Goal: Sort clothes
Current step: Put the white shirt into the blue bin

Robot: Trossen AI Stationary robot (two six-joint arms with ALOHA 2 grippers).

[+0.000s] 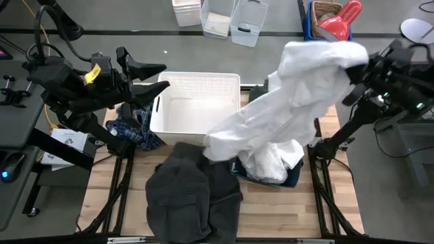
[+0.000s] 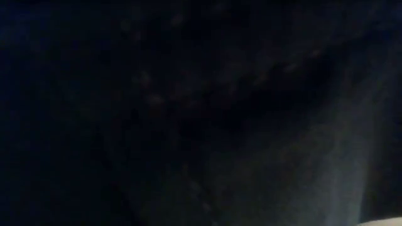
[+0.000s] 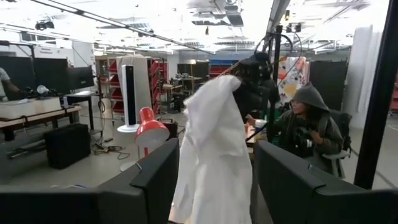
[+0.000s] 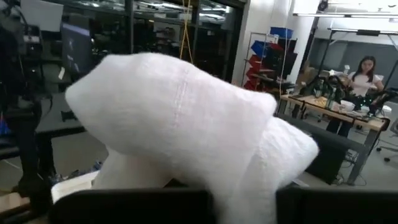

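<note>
Our right gripper [image 1: 358, 57] is raised over the table's right side, pinching the top of the thin white garment [image 1: 285, 108], which drapes down toward the navy blue bin [image 1: 293, 177], its lower end bunched there. Our left gripper [image 1: 150, 78] hovers with fingers spread at the left rim of the white lattice basket [image 1: 196, 102].

Going by size after the white garment, we see the large dark grey garment [image 1: 193, 196] heaped on the wooden table [image 1: 285, 210] in front of the basket. The blue-and-white plaid shirt [image 1: 135, 129] lies crumpled just left of the basket. In the low view, dark fabric fills everything.
</note>
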